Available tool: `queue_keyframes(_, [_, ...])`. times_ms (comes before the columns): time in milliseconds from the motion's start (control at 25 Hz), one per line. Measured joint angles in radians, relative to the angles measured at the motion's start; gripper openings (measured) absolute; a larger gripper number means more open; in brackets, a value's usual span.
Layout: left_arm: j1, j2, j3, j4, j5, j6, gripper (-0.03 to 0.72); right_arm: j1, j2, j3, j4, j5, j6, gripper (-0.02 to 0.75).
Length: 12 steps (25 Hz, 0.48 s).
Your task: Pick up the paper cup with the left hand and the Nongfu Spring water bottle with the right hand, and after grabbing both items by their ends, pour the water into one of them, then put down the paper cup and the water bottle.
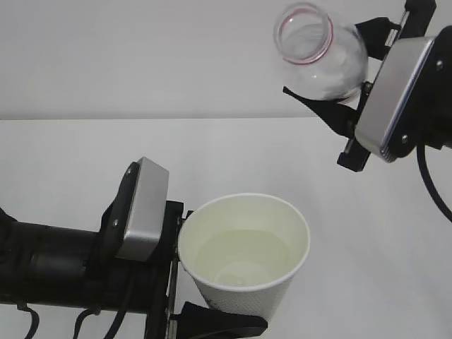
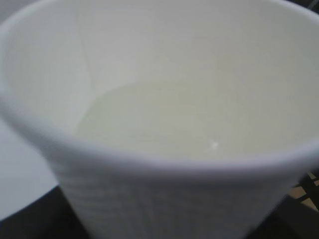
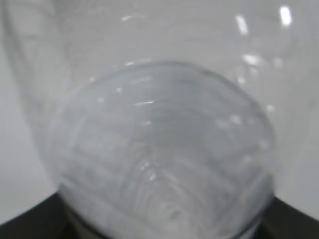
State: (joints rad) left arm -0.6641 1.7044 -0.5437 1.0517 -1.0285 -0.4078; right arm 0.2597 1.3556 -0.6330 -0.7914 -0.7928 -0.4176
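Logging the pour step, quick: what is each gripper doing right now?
Left hand: closed on the paper cup, water inside.
Right hand: closed on the Nongfu Spring water bottle, held aloft.

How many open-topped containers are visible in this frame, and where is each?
2. The paper cup, with water inside, sits low centre in the left claw. The uncapped water bottle is held high at upper right by the right claw. No others are visible.
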Motion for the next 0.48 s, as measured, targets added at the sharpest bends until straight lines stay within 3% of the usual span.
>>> queue_keyframes(480, [0.0, 0.0, 0.0, 0.0, 0.0, 0.0, 0.543, 0.0, 0.0, 0.0, 0.0, 0.0, 0.272, 0.447])
